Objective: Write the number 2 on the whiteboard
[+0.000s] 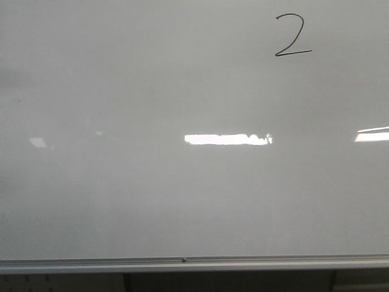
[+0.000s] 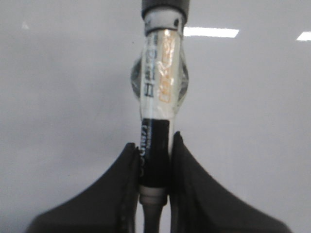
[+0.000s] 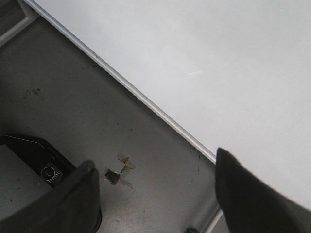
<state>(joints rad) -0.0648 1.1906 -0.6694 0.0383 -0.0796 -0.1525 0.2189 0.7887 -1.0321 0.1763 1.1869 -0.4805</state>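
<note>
Clear of the finished number 2 [image 1: 293, 36] high on the whiteboard's [image 1: 152, 194] right, left fingers [image 2: 133, 167] clamping the marker [image 2: 156, 145], right fingers [image 3: 243, 194] spread empty.

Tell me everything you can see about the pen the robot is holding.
The marker is slim, with a black lower barrel bearing white print, a white upper barrel wrapped in glossy clear tape, and a dark grey end. It stands lengthwise between the left gripper's two black fingers, pinched at the black section, before the whiteboard.
</note>
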